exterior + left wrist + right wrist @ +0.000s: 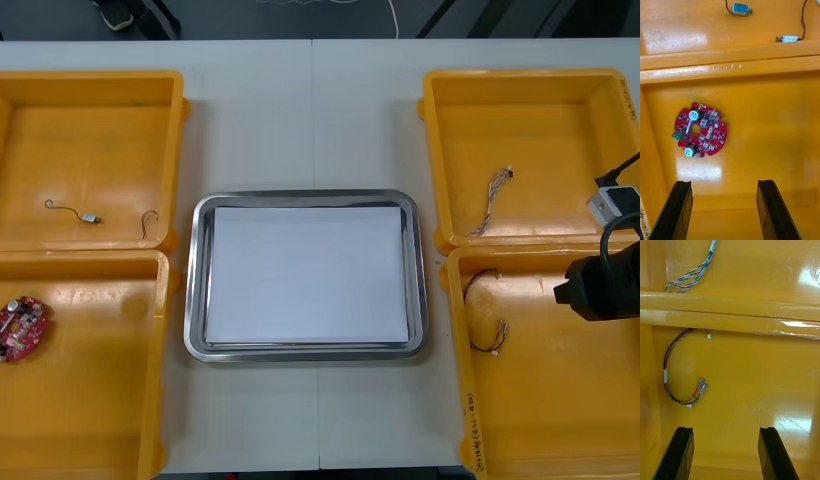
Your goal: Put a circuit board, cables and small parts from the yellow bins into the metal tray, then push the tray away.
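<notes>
Bins (763,112): circuit board (700,130) beyond left pincer (724,183), cable (665,369) beyond right pincer (726,428).

Handwriting on a bin rim
Dark handwritten marks, with brackets and a 4, run along the near-right yellow bin (470,430) on its tray-side rim; the rest is illegible.

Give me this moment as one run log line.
right gripper: open near red and yellow cable | left gripper: open near round red circuit board | metal tray: white inside, nothing loaded
</notes>
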### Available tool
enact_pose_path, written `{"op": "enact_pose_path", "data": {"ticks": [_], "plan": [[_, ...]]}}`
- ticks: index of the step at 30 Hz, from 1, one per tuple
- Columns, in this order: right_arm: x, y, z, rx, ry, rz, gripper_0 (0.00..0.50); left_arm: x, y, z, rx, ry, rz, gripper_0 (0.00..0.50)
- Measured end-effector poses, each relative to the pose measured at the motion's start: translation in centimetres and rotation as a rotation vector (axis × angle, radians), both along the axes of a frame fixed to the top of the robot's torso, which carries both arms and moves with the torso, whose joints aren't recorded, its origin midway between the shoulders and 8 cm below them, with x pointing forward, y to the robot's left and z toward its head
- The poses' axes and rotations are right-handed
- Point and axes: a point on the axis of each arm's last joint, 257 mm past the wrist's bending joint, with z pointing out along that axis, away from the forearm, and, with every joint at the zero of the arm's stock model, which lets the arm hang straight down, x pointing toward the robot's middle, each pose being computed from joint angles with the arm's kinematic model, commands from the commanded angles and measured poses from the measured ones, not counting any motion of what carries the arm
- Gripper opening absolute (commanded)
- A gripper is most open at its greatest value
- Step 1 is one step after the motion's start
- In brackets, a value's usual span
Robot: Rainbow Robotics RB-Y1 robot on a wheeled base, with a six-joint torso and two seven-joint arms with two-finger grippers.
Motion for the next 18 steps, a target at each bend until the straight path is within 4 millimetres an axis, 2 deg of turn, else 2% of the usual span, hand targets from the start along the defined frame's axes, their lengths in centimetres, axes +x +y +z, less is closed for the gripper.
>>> {"op": "enact_pose_path", "data": {"ticks": [18], "plan": [[0.00,0.00,0.00,0.000,0.000,0.000,0.500,0.00,0.00,0.00,0.000,0.000,0.000,0.500]]}}
